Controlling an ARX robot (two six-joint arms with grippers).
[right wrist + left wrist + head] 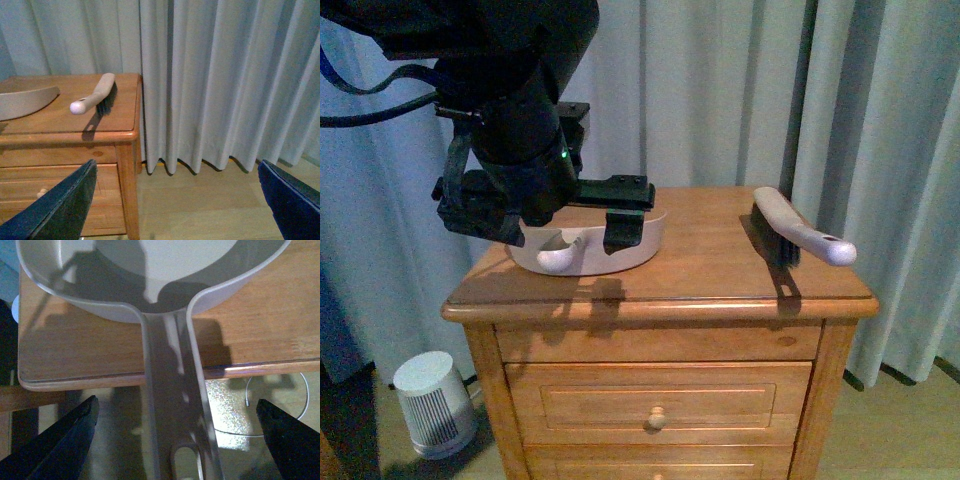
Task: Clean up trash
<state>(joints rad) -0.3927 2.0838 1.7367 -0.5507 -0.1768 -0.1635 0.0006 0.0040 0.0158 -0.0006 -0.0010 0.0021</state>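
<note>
The trash is out of view in every frame. A beige dustpan (590,245) lies on the wooden nightstand (720,290), its pan empty where it shows (165,260). Its handle (172,390) sticks out past the table edge. My left gripper (176,405) is open, one finger (75,435) on each side of that handle and well clear of it; in the front view the left gripper (555,225) hovers over the dustpan. My right gripper (176,165) is open and empty, off to the right of the nightstand (65,135) above the floor.
A hand brush (800,228) lies on the nightstand's right side, also seen as the brush (95,95) near the dustpan (25,100). Curtains (740,90) hang behind. A small white appliance (435,400) stands on the floor at left. A white cable (300,405) lies on the floor.
</note>
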